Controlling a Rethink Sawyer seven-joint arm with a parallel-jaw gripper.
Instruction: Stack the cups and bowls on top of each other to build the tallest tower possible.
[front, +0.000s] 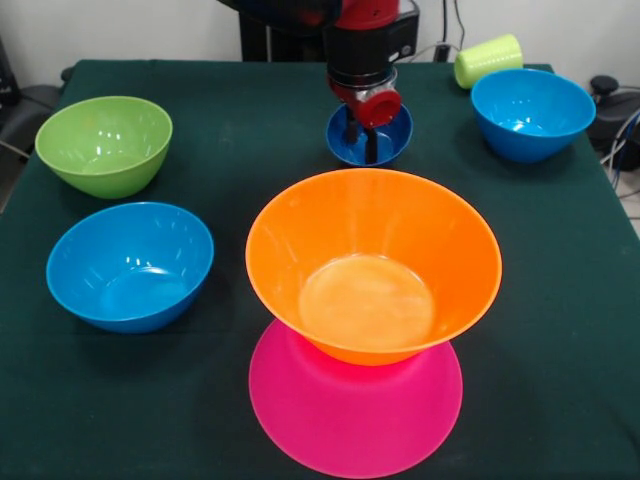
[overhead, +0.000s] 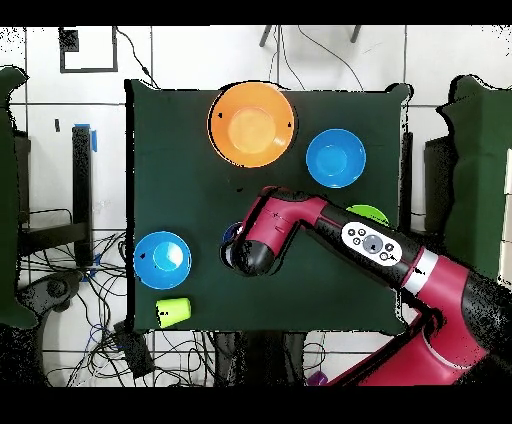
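Note:
The big orange bowl (front: 373, 265) stands upright on the big pink bowl (front: 355, 410), which lies mouth down at the near edge. Behind them sits the small dark-blue bowl (front: 392, 145). My gripper (front: 361, 140) hangs straight down into it, its two dark fingers apart and open inside the bowl. In the overhead view the gripper (overhead: 240, 252) covers most of this bowl (overhead: 229, 236), and the orange bowl (overhead: 250, 123) hides the pink one. A yellow-green cup (front: 488, 58) lies on its side at the far right.
A green bowl (front: 103, 143) and a blue bowl (front: 130, 265) stand at the left. Another blue bowl (front: 532, 112) stands at the far right beside the cup. The dark green cloth (front: 230, 130) covers the table.

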